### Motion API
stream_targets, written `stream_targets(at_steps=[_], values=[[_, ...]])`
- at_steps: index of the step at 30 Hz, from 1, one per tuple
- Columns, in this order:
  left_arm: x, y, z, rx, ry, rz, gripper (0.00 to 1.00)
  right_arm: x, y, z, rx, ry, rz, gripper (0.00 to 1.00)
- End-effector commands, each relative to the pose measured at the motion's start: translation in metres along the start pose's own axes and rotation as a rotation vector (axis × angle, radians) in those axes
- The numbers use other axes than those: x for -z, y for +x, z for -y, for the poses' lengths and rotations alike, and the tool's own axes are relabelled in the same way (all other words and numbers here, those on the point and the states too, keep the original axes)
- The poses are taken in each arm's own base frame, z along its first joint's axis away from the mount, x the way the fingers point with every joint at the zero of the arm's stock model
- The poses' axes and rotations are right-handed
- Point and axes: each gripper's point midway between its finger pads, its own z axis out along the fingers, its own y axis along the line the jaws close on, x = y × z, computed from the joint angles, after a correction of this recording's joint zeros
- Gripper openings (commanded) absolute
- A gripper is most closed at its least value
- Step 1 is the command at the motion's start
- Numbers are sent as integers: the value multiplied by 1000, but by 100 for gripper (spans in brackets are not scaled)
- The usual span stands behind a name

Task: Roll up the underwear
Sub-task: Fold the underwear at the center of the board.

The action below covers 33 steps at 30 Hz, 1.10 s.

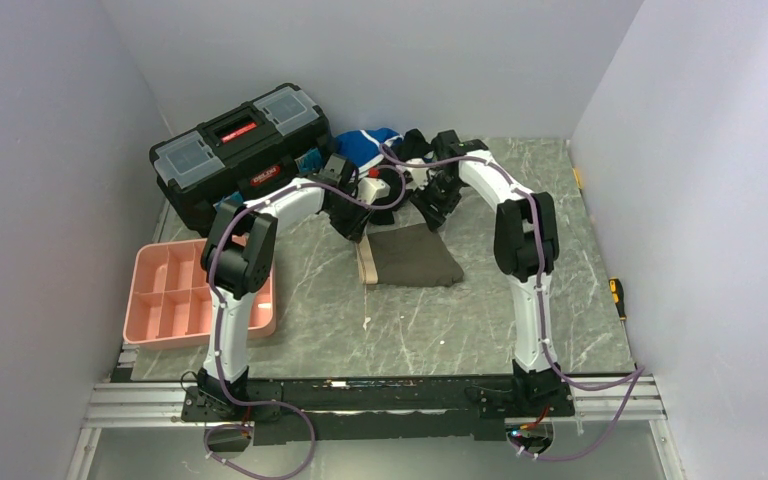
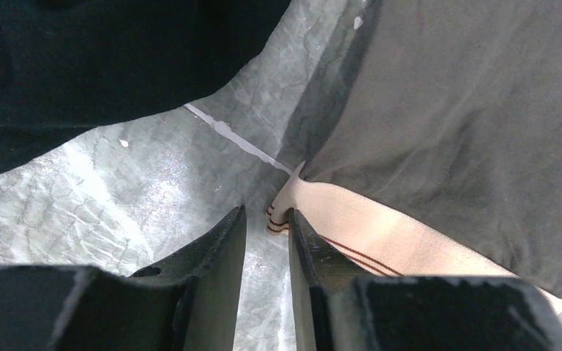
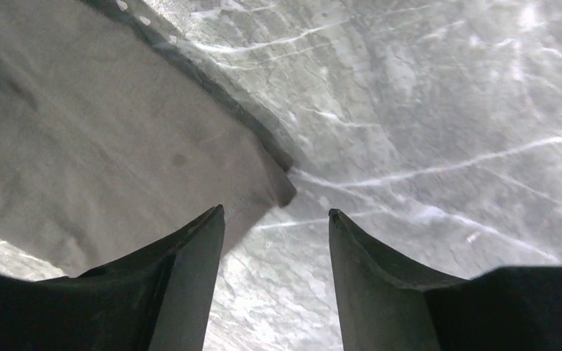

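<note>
The underwear (image 1: 415,255) lies flat on the table (image 1: 360,330), just right of the toolbox (image 1: 235,150) and nearer the arms, with its waistband (image 2: 358,230) on the toolbox side. It looks light, thin and limp, likely to slide on the smooth top, and the elastic band is its firmest part. The left gripper (image 2: 267,212) hovers at the waistband corner, jaws narrowly apart and empty. The right gripper (image 3: 274,212) is spread wide over the hem corner away from the toolbox. Pinching at those corners seems best.

The grey marbled worktop (image 1: 410,335) carried the underwear (image 1: 415,255), spread flat near its middle, tan waistband to the left. A black toolbox (image 1: 240,150) stood at the far left, a pink tray (image 1: 175,295) lay nearer along the left edge, and a blue-and-white garment (image 1: 368,145) lay at the back.
</note>
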Motion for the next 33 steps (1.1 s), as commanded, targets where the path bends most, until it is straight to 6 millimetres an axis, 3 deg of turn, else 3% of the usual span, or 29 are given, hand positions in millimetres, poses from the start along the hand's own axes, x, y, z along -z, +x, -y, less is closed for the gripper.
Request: stream_targets(at_steps=[1, 7, 13, 17, 24, 28, 33], values=[[-5, 0, 0, -2, -10, 2, 33, 50, -18, 3, 1, 59, 103, 59], [-6, 2, 0, 2, -20, -6, 33, 71, -18, -22, -3, -4, 191, 62], [-6, 4, 1, 10, -14, -15, 33, 97, -32, -93, 40, -234, 421, 62], [-7, 6, 4, 13, -1, -26, 33, 106, -30, -138, 55, -352, 557, 61], [-12, 8, 4, 24, 13, -49, 32, 89, -37, -196, 224, -218, 630, 62], [-16, 10, 1, 30, 8, -51, 31, 72, -47, -214, 334, -96, 630, 62], [-20, 12, 3, 35, 22, -60, 31, 52, -68, -225, 399, -72, 609, 61]])
